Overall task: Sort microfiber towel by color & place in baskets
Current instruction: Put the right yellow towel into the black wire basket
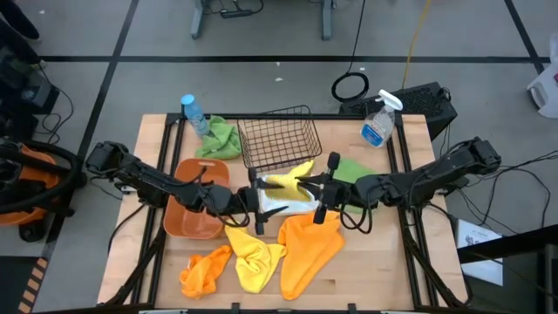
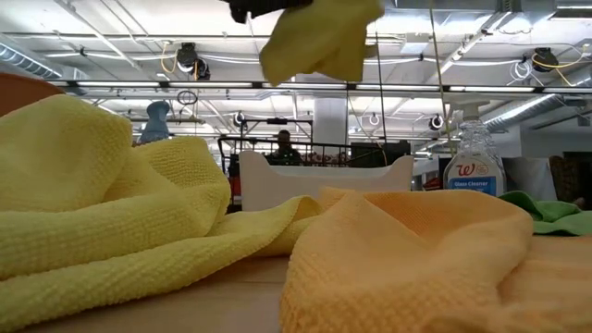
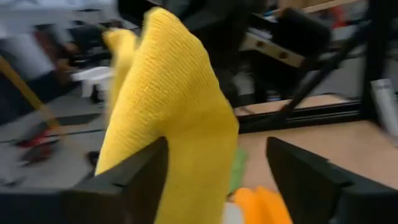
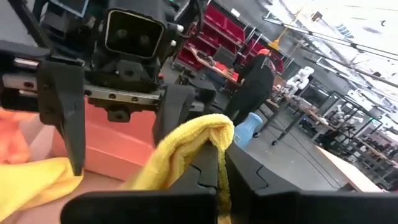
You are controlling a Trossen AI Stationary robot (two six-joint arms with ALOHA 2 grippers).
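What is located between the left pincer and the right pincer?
In the high view, a yellow microfiber towel hangs between the left pincer and right pincer, above the white bin. The right pincer is shut on it.

I see the black wire-mesh basket (image 1: pixel 279 138) upright at the table's far middle; the orange tub (image 1: pixel 193 209) sits near its left front corner; the white bin (image 1: pixel 272 201) lies just in front of it, a yellow towel (image 1: pixel 292 180) hanging above that bin; further in front of the basket lie another yellow towel (image 1: pixel 254 262) and two orange ones (image 1: pixel 310 249) (image 1: pixel 206 269); green towels (image 1: pixel 218 138) (image 1: pixel 350 168) flank it.
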